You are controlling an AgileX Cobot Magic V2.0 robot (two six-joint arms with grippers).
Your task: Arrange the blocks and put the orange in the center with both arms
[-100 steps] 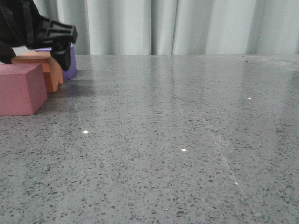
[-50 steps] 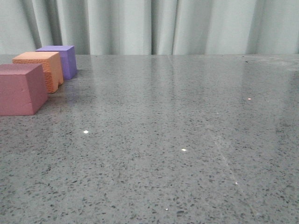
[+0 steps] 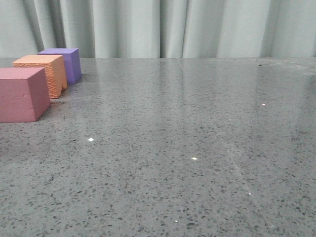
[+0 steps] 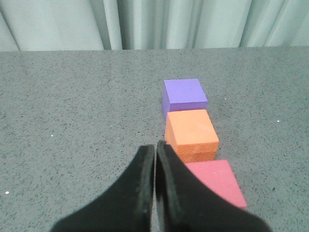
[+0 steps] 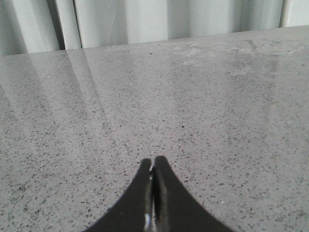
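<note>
orange cube [image 3: 40, 69] between purple [image 3: 66, 59], pink-red [image 3: 22, 91]

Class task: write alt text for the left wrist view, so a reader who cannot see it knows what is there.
Three foam cubes sit in a close row on a grey speckled table: purple cube farthest, orange cube in the middle, pink-red cube nearest. The black left gripper, fingers shut and empty, points beside the row; pale curtains hang behind.

A gray speckled tabletop [image 3: 197, 148] (shiny, with tiny bright spots of light) sits before a pale, folded curtain [image 3: 173, 27].
</note>
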